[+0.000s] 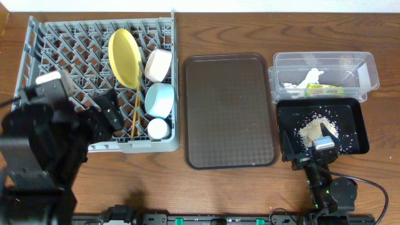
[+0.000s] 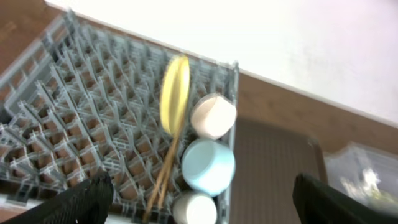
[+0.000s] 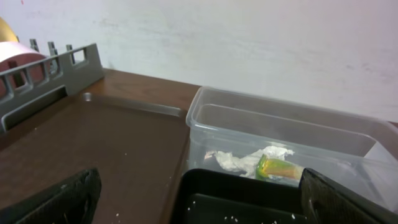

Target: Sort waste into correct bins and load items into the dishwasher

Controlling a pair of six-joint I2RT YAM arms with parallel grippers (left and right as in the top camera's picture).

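Note:
The grey dish rack (image 1: 37, 37) holds the yellow plate (image 1: 124, 57) on edge, the white bowl (image 1: 158, 64), the light blue bowl (image 1: 159, 100), the small white cup (image 1: 157, 129) and the two chopsticks (image 1: 135, 112). My left gripper (image 1: 107, 114) is open and empty over the rack's front, left of the chopsticks. In the left wrist view its fingers (image 2: 205, 208) frame the cup (image 2: 194, 208). The clear tub (image 1: 369, 72) holds paper scraps (image 1: 297, 83) and the green-yellow wrapper (image 1: 324, 91). The black tray (image 1: 359, 125) holds the crumbs (image 1: 312, 128). My right gripper (image 1: 311, 155) is open and empty at the black tray's front edge.
The flat brown serving tray (image 1: 229, 106) lies between the rack and the bins, with a few tiny white specks on it in the right wrist view (image 3: 112, 155). The clear tub (image 3: 280, 130) stands directly behind the black tray (image 3: 205, 186). A white wall runs behind the table.

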